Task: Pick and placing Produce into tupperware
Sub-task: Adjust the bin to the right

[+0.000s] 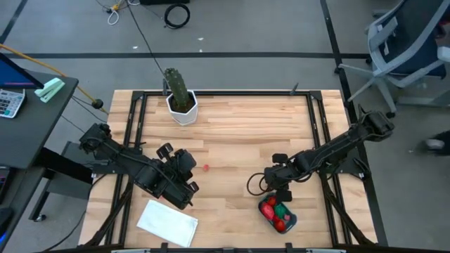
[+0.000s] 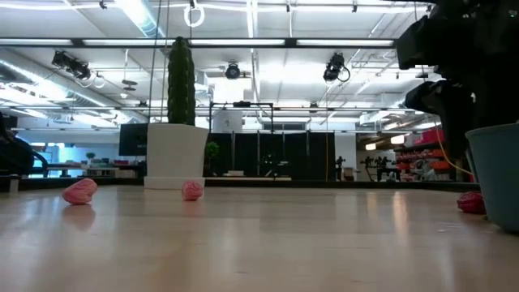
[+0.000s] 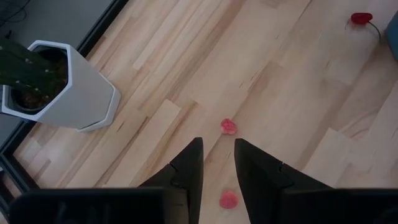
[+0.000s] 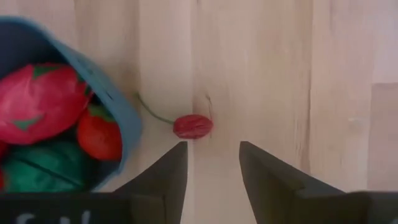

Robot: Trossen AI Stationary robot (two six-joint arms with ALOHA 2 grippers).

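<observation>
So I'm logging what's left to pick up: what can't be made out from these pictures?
- Container contents: high view too small to count; right wrist view cut off by the edge.
- Loose produce: high view clearly shows only one red piece; others too small or under the arms.
- Left gripper: jaws apart, nothing between them.
- Right gripper: same; a stemmed red piece lies ahead.

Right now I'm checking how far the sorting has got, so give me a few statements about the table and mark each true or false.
1. The teal container already holds red and green toy produce. True.
2. The right gripper grips a cherry. False: its open fingers are empty, and the red stemmed piece lies on the wood beside the container.
3. The cactus pot lies tipped over. False: it stands upright.
4. A pink piece lies between the open fingers of the left gripper. True.
</observation>
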